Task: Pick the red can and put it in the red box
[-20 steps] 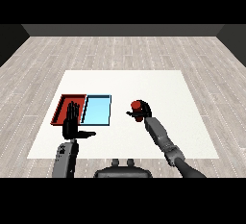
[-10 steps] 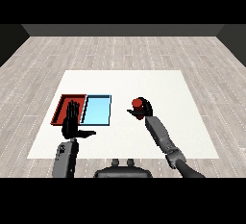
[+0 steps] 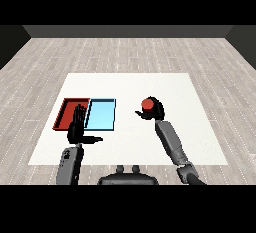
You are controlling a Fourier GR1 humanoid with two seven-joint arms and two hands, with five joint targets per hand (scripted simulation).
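A: Where is the small red cylindrical can [image 3: 147,104]?

B: Held above the white rectangular table [image 3: 129,84], right of its middle and well apart from both trays. The black right hand [image 3: 152,111] has its fingers and thumb curled round the can's lower part; only the red top shows above them.

A: And the target?

B: The shallow red rectangular tray [image 3: 66,108] lies toward the table's left edge, touching the light blue rectangular tray [image 3: 102,114] along one long side. The blue one lies between the can and the red one.

A: So what could go wrong?

B: I'd judge the main risk is stopping short. The carry runs leftward over the blue tray, and a release too soon would put the can in the wrong tray or on the shared rim, where it could tip.

A: What about the other hand?

B: The black left hand [image 3: 78,127] stands with fingers straight and thumb out, holding nothing, near the table's front edge and overlapping the red tray's near corner in the head view. If it keeps that place, the incoming forearm or the can might knock it.

A: Anything about the hold itself?

B: Much of the can is hidden by the fingers, so I can't tell how squarely it sits. A tilted can may topple when set down.
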